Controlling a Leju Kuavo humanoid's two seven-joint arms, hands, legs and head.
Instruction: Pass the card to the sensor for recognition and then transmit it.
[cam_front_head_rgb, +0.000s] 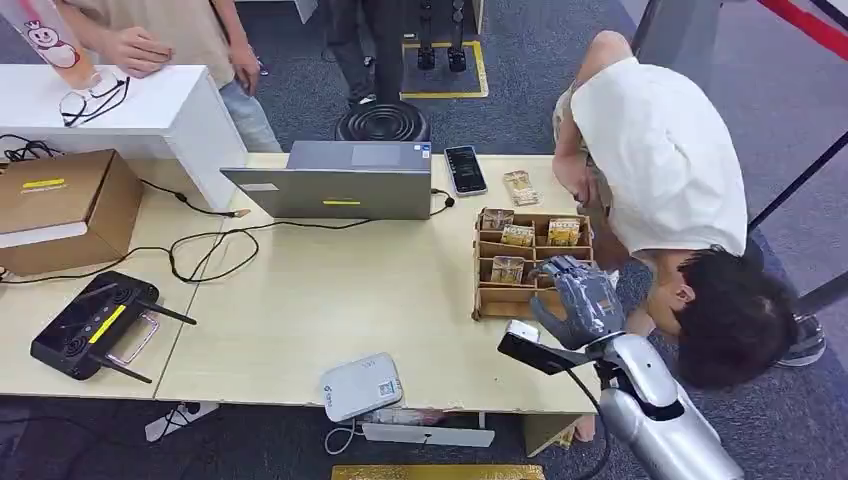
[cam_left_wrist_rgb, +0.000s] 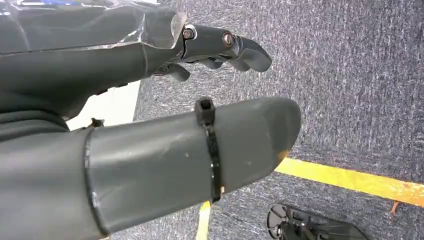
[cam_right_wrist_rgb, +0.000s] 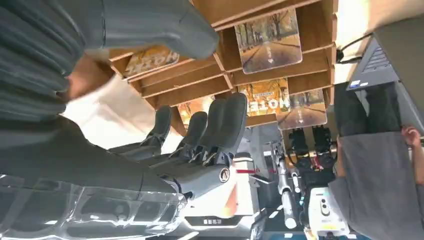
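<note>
A wooden card rack (cam_front_head_rgb: 530, 262) stands on the table's right side, with picture cards in its slots (cam_front_head_rgb: 518, 235). My right hand (cam_front_head_rgb: 580, 300) hovers over the rack's near right corner, fingers apart, holding nothing. In the right wrist view, the hand (cam_right_wrist_rgb: 190, 150) stretches its fingers (cam_right_wrist_rgb: 225, 125) towards the rack (cam_right_wrist_rgb: 280, 67), just short of a card printed with trees (cam_right_wrist_rgb: 270, 40). One loose card (cam_front_head_rgb: 520, 187) lies behind the rack. The white sensor box (cam_front_head_rgb: 361, 386) sits at the table's front edge. My left hand (cam_left_wrist_rgb: 165, 155) hangs over grey carpet, fingers spread and empty.
A person in a white shirt (cam_front_head_rgb: 660, 160) bends over close to the rack's right side, and another person (cam_front_head_rgb: 150, 40) stands at the back left. On the table are a laptop (cam_front_head_rgb: 340, 180), a phone (cam_front_head_rgb: 465, 169), cables, a black controller (cam_front_head_rgb: 95, 325) and a cardboard box (cam_front_head_rgb: 60, 205).
</note>
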